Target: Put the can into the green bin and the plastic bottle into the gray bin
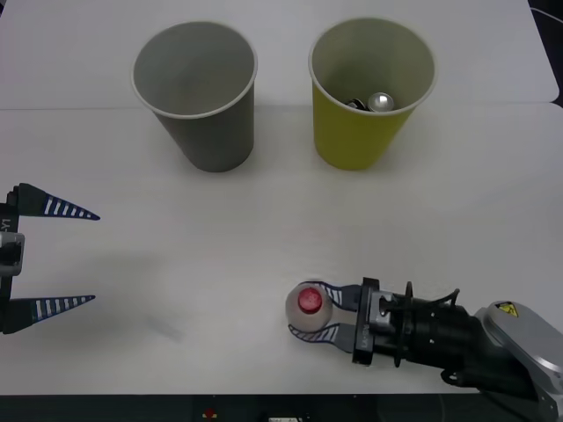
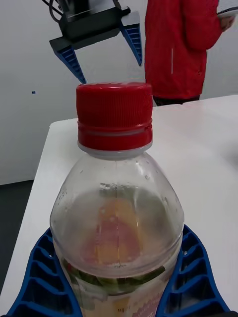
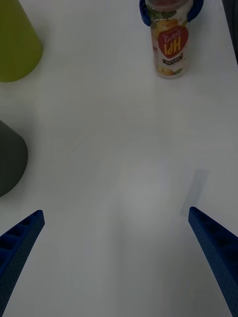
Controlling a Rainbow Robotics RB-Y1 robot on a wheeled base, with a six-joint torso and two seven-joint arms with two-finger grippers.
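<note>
White tabletop [image 1: 264, 290] fills the front view. At its left edge, the left gripper [image 1: 53, 257] hovers idle, blue ribbed fingers spread wide apart. Toward the back stands the gray bin [image 1: 201, 92], and to its right the green bin [image 1: 368, 92], with the can [image 1: 381, 102] lying inside, silver top showing. Near the front right, the right gripper [image 1: 315, 318] has its fingers clamped around the plastic bottle [image 1: 308, 306], which stands upright on the tabletop. From above, mostly the red cap shows; the right wrist view reveals clear rounded shoulders, and the left wrist view a pale label with yellow lettering on a red heart.
</note>
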